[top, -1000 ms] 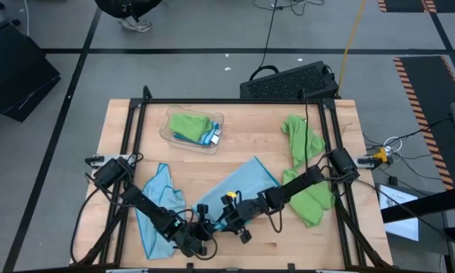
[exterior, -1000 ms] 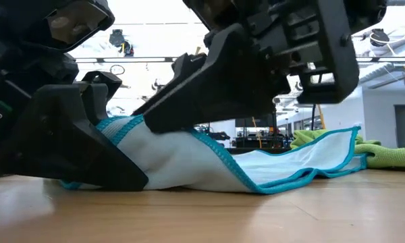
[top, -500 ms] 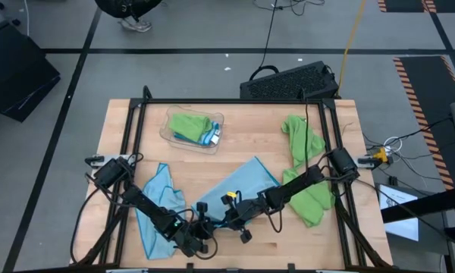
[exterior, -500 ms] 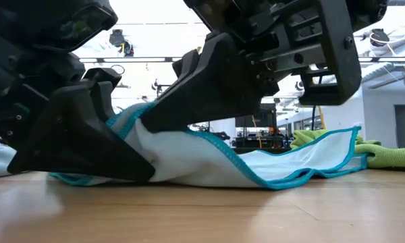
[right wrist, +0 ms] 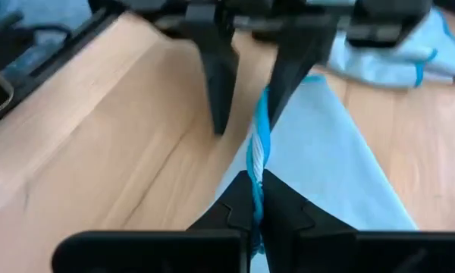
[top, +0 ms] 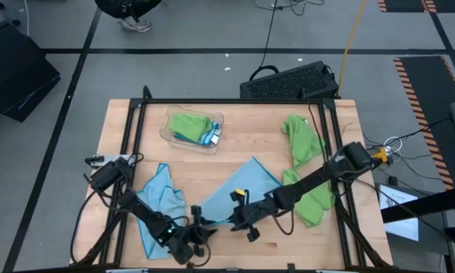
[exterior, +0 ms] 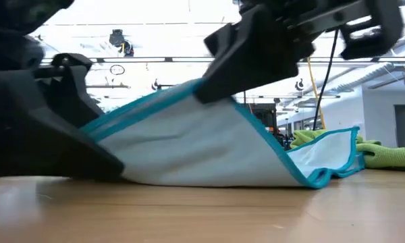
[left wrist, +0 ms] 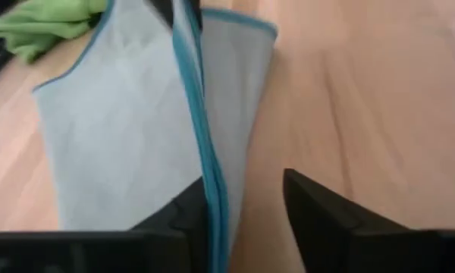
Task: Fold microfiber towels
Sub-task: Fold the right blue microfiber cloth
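Note:
A light blue microfiber towel (top: pixel 246 186) with a teal hem lies at the table's middle. Its near-left end is raised like a tent (exterior: pixel 189 142). My right gripper (top: pixel 239 218) is shut on the raised hem. My left gripper (top: pixel 194 238) stands open at the towel's near-left end, low over the table. In the left wrist view the hem (left wrist: pixel 209 174) runs along the inner side of one finger, and bare wood shows in the gap of this gripper (left wrist: pixel 245 182). A second light blue towel (top: pixel 158 208) lies crumpled under the left arm. My right gripper pinches the towel's teal hem (right wrist: pixel 258 163) between its two fingers, slanting down from the table's right. The held edge is lifted off the table. The cloth slopes down from it, drawn fairly taut, and its far part (exterior: pixel 324 162) rests on the wood. My left gripper's finger (left wrist: pixel 183 216) stands right beside the hem; whether it touches, I cannot tell.
Lime green towels lie at the right, one at the far right (top: pixel 302 138) and one under the right arm (top: pixel 312 203). A clear tray (top: pixel 174 133) at the far left holds folded towels. Bare wood shows along the near edge (top: pixel 303 246).
My right gripper has risen and gone a little toward the right, drawing the towel's near-left edge up from a low bunch into a tall tent. My left gripper has stayed almost in place at that edge and is opening.

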